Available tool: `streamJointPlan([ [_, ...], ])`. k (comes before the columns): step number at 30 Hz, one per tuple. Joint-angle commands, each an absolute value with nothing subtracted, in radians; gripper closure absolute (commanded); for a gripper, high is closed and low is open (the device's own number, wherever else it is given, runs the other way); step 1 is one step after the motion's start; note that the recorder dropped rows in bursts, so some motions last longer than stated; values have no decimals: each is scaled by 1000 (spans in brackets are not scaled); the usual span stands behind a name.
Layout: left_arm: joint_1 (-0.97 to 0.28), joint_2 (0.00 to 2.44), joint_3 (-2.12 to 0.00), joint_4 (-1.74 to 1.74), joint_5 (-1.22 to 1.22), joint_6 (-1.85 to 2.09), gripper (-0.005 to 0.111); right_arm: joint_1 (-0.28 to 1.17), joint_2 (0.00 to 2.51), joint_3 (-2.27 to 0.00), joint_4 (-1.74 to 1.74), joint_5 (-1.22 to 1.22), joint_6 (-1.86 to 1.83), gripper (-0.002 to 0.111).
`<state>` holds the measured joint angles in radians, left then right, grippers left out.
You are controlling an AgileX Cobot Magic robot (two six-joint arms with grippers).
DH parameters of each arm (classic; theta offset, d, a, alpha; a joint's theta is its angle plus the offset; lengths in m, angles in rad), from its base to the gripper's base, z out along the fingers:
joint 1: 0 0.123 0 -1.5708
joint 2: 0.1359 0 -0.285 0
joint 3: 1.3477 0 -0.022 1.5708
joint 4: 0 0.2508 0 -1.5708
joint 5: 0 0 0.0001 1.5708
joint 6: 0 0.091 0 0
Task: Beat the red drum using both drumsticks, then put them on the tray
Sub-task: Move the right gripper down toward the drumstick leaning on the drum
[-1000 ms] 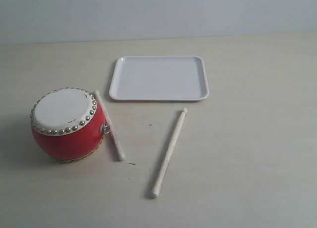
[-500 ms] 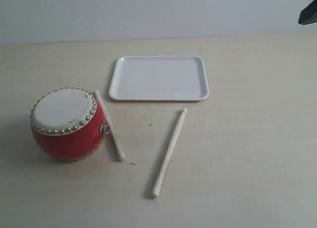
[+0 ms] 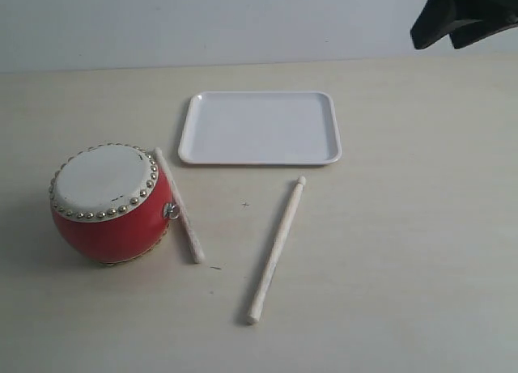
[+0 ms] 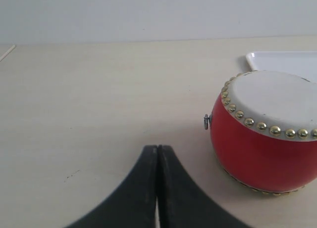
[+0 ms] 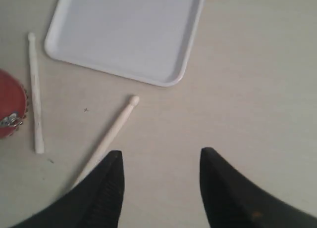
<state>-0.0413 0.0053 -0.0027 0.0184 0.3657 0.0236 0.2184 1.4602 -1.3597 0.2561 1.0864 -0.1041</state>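
Since the free drumstick (image 3: 277, 249) looks light, stiff and roll-prone, I'd pinch mid-shaft. My right tool (image 5: 161, 153) stands apart, empty; left tool (image 4: 157, 149) pressed together.

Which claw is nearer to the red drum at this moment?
Left. The left claw is shut and sits close beside the drum. The right claw is open and hangs far off, on the other side of the tray.

I've got open table all round the middle drumstick (image 3: 277, 249). The other drumstick (image 3: 179, 205) lies just beside the drum (image 3: 109, 203), which blocks that side.
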Motion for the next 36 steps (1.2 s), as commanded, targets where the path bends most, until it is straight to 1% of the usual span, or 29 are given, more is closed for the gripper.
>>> streamJointPlan([
  [1,-40,0,0,16,360,23,107,320,1483,-1381,212,1102,-99,62],
  [16,-40,0,0,16,360,23,107,567,1566,-1381,127,1133,0,62],
  [23,-40,0,0,16,360,23,107,659,1593,-1381,-35,1135,257,62],
  [28,-40,0,0,16,360,23,107,698,1632,-1381,-63,1139,389,62],
  [36,-40,0,0,16,360,23,107,698,1699,-1381,41,1136,515,62],
])
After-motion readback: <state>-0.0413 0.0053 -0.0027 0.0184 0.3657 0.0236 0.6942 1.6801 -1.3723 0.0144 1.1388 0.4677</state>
